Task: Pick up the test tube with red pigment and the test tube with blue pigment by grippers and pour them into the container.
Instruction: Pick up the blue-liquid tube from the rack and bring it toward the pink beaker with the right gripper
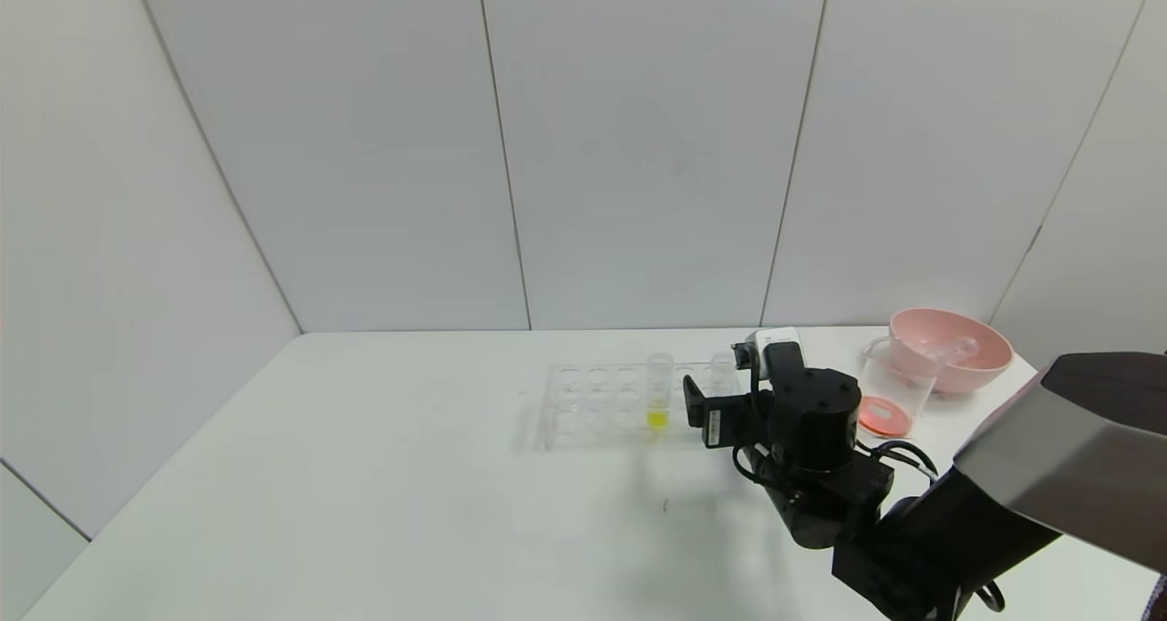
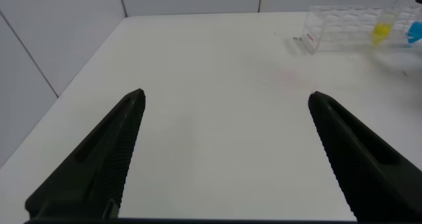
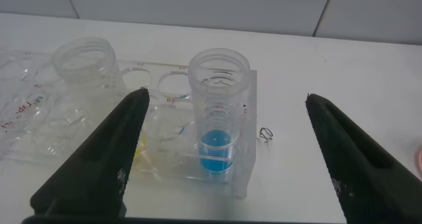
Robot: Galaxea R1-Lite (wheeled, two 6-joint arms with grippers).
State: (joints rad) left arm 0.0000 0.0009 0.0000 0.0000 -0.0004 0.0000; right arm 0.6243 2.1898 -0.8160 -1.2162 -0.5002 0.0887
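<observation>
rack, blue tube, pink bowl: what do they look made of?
Rack: clear rigid plastic, probably acrylic; see-through walls, sharp glossy edges.
Blue tube: clear plastic by the look; moulded threads at the mouth, printed graduation marks.
Pink bowl: opaque, smooth, faint sheen; plastic or ceramic, can't tell which.

- Right gripper [image 1: 720, 393]: one fingertip shows to the left of its own wrist body in the head view.
- Test tube with blue pigment [image 3: 218, 112]: mostly hidden by that arm in the head view.
- Left gripper [image 2: 224, 155]: out of the head view.
- Tube rack [image 3: 39, 128]: cut off by the right wrist picture's edge.
</observation>
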